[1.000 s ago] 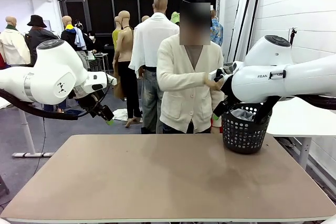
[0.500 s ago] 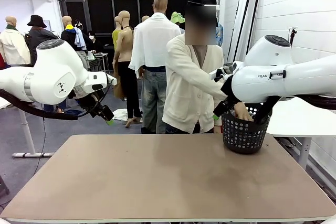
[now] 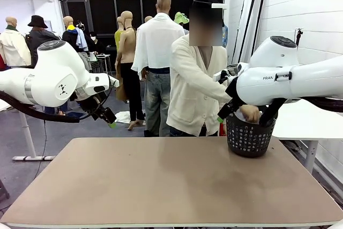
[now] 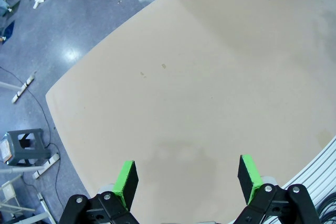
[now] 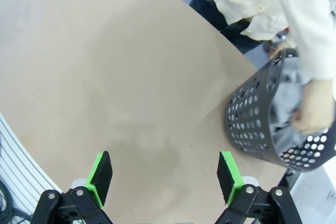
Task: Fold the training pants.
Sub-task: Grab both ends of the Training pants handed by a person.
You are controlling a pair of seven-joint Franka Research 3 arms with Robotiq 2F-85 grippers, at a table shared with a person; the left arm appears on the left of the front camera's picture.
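Both arms hang above the bench [image 3: 161, 181], neither touching anything.

Left gripper [image 4: 187, 176]: jaws spread wide, green pads [image 4: 126, 181] well apart, nothing between them. It sits up off the bench's left far corner, pointing down at bare bench top.

Right gripper [image 5: 164, 176]: jaws likewise spread wide and empty. It hovers over the bench, near the black basket [image 5: 251, 116] on the side toward the bench's middle, not in contact with it.

The basket stands upright at the far right of the bench. The training pants [image 5: 285, 98] lie bunched inside it, light grey cloth showing above the rim and through the holes.

1 person in a cream cardigan [image 3: 190, 95] stands at the far edge, leaning toward the basket. 1 hand [image 5: 315, 106] is down in the basket on the grey cloth; whether it grips the cloth I cannot tell.
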